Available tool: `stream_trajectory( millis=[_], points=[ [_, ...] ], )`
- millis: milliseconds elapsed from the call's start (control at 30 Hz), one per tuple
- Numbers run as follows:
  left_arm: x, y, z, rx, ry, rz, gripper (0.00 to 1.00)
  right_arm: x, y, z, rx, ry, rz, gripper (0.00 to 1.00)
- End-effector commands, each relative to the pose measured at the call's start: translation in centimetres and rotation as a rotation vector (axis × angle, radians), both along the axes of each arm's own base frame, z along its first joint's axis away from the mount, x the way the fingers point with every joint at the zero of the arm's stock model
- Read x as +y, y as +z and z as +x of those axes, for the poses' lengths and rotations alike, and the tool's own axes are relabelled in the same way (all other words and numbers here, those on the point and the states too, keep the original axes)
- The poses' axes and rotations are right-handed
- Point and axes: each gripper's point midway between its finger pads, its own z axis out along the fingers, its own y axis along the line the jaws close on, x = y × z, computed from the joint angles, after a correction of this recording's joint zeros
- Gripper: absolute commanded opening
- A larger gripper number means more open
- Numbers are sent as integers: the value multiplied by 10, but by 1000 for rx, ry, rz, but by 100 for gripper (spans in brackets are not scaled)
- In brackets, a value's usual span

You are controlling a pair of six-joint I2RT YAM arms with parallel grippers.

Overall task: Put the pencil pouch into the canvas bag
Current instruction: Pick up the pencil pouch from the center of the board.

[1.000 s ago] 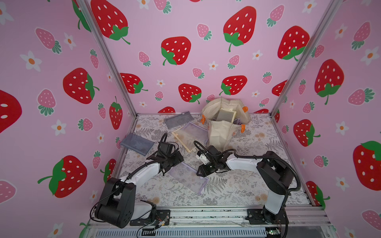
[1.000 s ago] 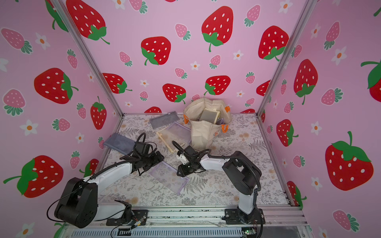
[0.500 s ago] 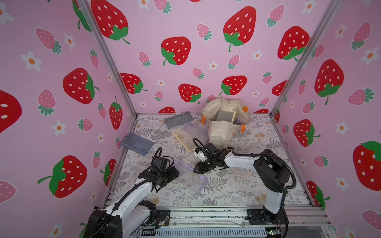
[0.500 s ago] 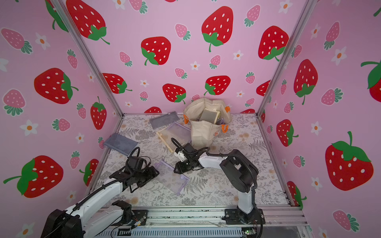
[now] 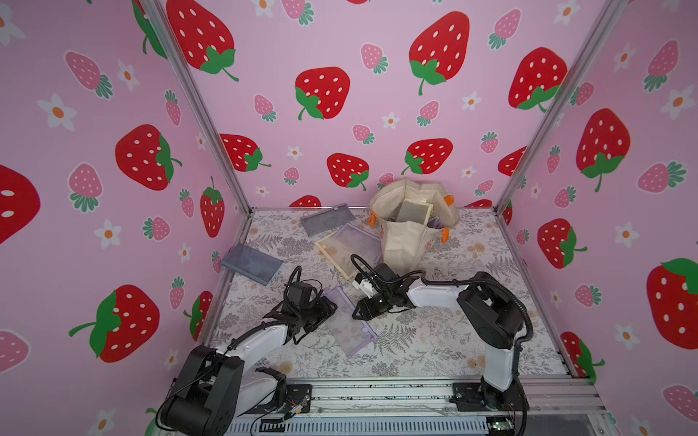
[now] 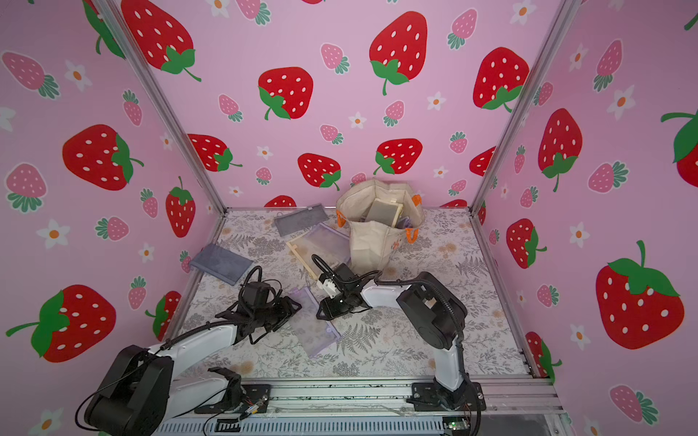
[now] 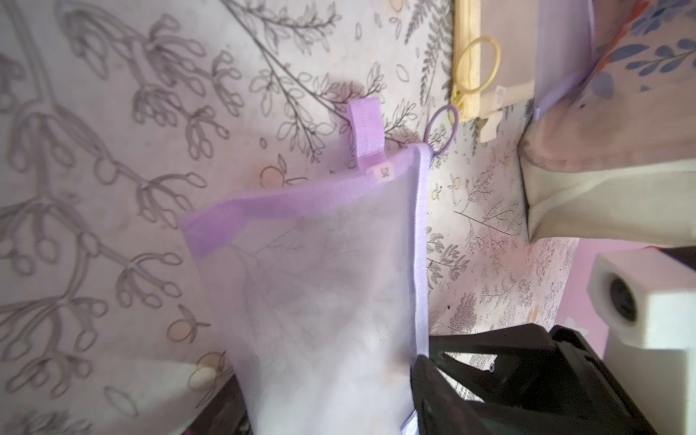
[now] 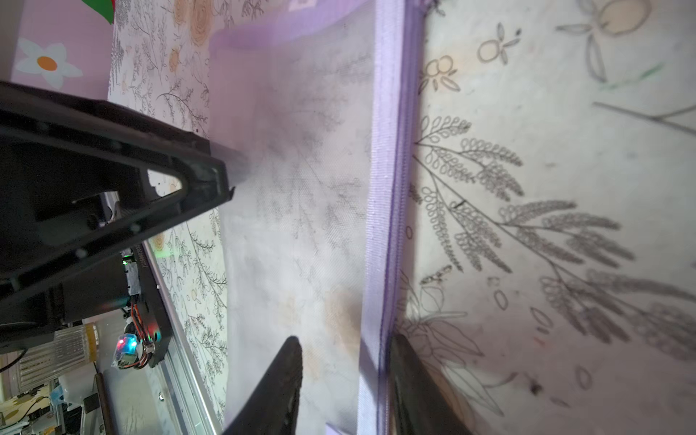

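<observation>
1. Straddling the lilac zipper band of the pencil pouch (image 8: 301, 188), the right gripper (image 8: 346, 339) has its black tapered fingers (image 8: 286, 376) part-way apart. One tip is on the mesh and one is just beside the band. I cannot tell whether they pinch it.
2. Left gripper (image 5: 328, 307): jaws apart at the pouch's opposite long edge, with sheer mesh running in between them.
3. Pouch: flat, rectangular, translucent lilac mesh with a woven tape border. A ribbon loop and a ring pull sit at one short end. It lies on the table (image 5: 434, 339) between the two arms.
4. Table cover: matte, with a grey botanical print.
5. Canvas bag (image 5: 404, 241): soft cream fabric, slumped, mouth open, with orange handles (image 5: 447, 200). It stands at the back of the table, apart from the pouch.
6. Yellow-trimmed mesh pouch (image 5: 340, 253): flat, lying beside the bag.
7. Two grey pouches (image 5: 251, 260): flat, lying toward the left wall and the back.
</observation>
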Motion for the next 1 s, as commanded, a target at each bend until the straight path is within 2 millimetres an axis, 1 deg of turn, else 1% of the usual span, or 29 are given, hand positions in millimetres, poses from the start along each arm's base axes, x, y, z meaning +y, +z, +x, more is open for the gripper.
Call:
stream_trajectory(
  millis=[0,33,200,300,333,400,467,600,700,833,967],
  points=[
    [8,-23,-14,69,23,56,57,3,-6,-9,32,10,6,41],
    [7,-21,-11,60,21,56,53,4,-6,-9,32,8,11,41],
    [5,-17,-7,38,17,51,27,6,1,-7,18,11,24,41],
    [2,-9,-7,16,8,35,8,6,7,-8,10,14,39,40],
    [2,-4,-6,0,7,29,0,6,12,-8,4,15,49,41],
    [0,9,-4,-41,-4,16,0,5,24,-8,-8,15,70,42],
    [-3,30,-1,-107,-28,-1,0,2,41,-7,-22,5,100,50],
    [-14,88,3,-277,-124,-36,0,-10,85,2,-33,-47,192,69],
    [-21,131,2,-390,-203,-48,0,-22,123,12,-60,-86,268,77],
    [-33,187,-4,-544,-310,-85,0,-41,172,23,-100,-122,365,80],
    [-45,233,-13,-668,-403,-137,0,-54,207,27,-133,-123,454,80]
  ],
)
